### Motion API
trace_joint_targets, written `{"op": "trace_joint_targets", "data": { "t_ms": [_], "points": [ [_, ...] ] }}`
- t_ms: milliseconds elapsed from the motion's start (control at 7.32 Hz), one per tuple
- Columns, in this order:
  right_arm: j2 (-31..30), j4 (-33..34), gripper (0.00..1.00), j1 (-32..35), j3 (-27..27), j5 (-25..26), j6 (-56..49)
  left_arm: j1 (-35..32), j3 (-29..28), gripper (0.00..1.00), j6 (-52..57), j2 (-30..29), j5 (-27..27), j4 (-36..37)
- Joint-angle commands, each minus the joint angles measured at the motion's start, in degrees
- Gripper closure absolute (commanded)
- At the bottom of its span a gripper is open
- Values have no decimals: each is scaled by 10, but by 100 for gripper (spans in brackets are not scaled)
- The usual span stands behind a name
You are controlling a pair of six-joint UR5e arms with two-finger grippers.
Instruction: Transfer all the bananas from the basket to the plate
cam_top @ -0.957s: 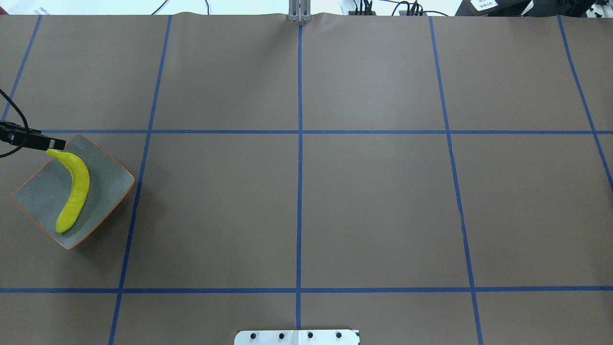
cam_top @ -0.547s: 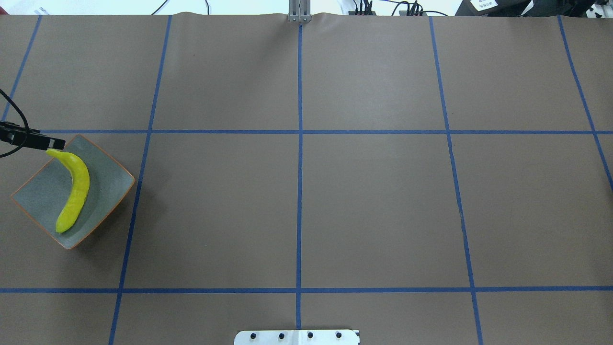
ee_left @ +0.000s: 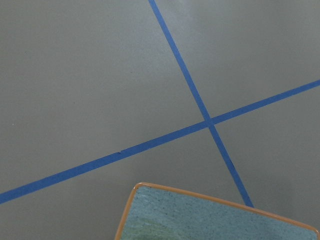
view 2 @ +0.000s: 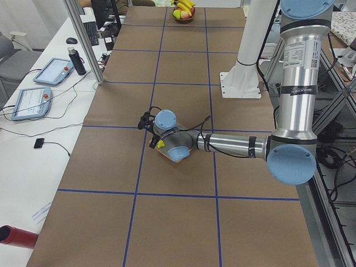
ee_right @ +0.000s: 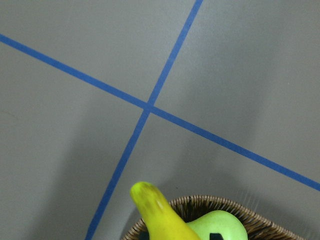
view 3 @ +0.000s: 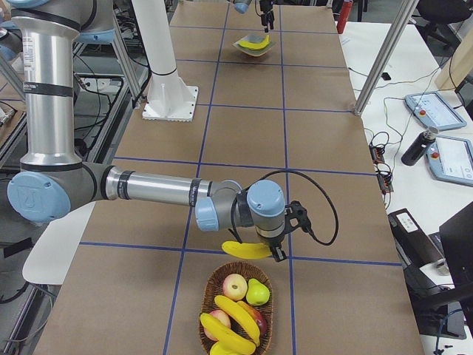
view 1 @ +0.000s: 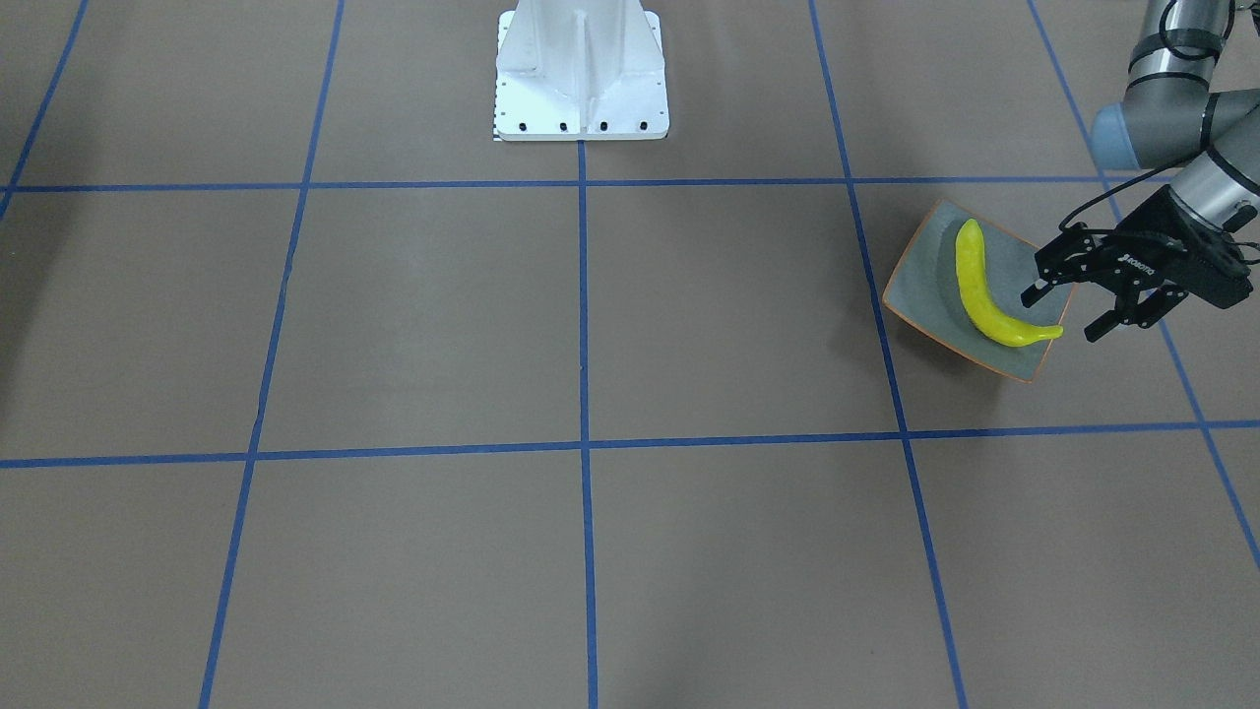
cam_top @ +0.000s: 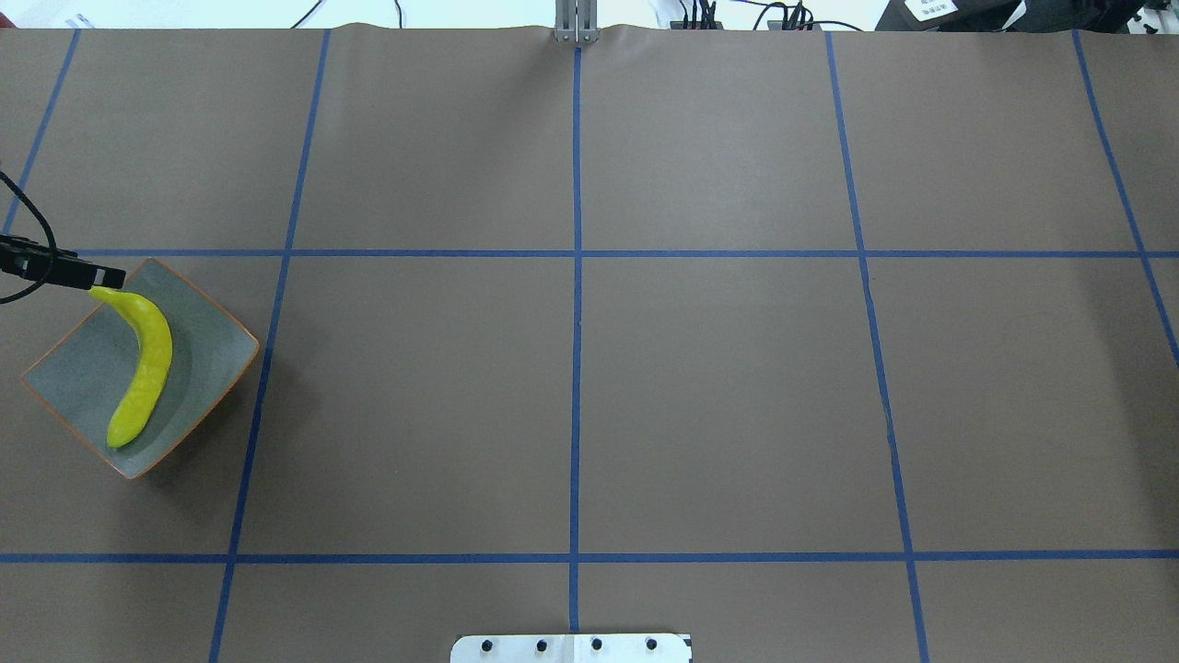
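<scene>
Four bananas (cam_top: pixel 152 364) in all: one on the plate (cam_top: pixel 78 387), one in the air just above the basket (ee_right: pixel 195 201), two in the basket; one plate; one basket; one green pear (view 3: pixel 258 293); at least two reddish round fruits (view 3: pixel 235 285), others perhaps hidden; two arms, the left arm (view 2: pixel 233 146) and the right arm (view 3: pixel 148 185); one white base (view 1: pixel 581 69); two tablets (view 3: pixel 432 106); one dark bottle (view 3: pixel 414 146); one red cylinder (view 2: pixel 15 236).

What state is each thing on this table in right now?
plate: holds one banana, lying flat.
left gripper: open, empty, beside the plate.
basket: two bananas and other fruit inside.
right gripper: by the basket, a third banana at it; shut on the banana.
</scene>
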State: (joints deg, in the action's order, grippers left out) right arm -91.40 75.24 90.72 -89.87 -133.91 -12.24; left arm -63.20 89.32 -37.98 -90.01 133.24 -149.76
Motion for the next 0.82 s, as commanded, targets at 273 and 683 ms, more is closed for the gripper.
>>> {"op": "trace_joint_targets", "data": {
  "t_ms": [273,683],
  "points": [
    [105,-7,100,-145,-27,2,317,0,7,1,-15,-21,3,1],
    [171,-137,100,-271,-43,39,634,0,12,1,-123,-85,4,1]
  ]
}}
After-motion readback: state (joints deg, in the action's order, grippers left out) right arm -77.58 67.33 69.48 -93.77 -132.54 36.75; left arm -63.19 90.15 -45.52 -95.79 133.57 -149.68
